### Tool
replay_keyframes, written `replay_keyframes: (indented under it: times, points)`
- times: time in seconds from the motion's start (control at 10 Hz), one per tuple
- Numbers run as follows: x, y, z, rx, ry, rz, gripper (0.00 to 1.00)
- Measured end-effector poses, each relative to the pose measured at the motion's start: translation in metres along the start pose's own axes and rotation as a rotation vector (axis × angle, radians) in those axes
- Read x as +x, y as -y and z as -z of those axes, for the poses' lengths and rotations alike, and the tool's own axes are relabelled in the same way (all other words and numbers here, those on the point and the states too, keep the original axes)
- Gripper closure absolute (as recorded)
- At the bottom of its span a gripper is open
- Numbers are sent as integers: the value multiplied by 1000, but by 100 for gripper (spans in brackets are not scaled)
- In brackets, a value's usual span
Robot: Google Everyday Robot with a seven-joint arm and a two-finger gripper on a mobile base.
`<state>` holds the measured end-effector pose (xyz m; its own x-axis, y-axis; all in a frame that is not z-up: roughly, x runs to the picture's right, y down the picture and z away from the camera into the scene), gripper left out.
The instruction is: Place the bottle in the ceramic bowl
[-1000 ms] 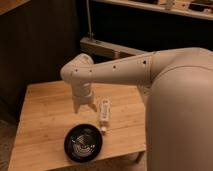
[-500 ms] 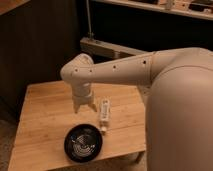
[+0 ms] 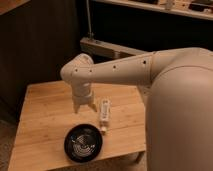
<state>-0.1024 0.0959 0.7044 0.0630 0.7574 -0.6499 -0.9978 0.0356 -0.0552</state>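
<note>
bottle (image 3: 104, 114) lying on tabletop (image 3: 45, 110), outside ceramic bowl (image 3: 84, 143) | pincer (image 3: 85, 106) just beside bottle, grip state: part open | left: grasp, lift, place

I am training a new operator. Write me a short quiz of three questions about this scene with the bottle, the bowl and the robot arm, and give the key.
1. True or false: the bottle lies inside the ceramic bowl.
2. Where is the gripper? (A) above the wooden table, beside the bottle; (B) down in the ceramic bowl; (C) out of view.
3. Fill in: the ceramic bowl's colour is ____.

Key: 1 false, it lies on the wooden table; 2 A; 3 black.
</note>
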Motion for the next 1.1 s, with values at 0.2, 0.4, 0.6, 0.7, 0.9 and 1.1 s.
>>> replay_keyframes:
  times: [0.2,0.4,0.6,0.7,0.9,1.1]
  points:
    - [0,0,0,0,0,0,35]
    - [-1,2,2,23,10,11,35]
    - [-13,11,9,61,61,58,35]
    - [-23,29,19,79,105,80,35]
    - [-36,49,38,63,200,112,35]
    - [-46,91,48,20,263,112,35]
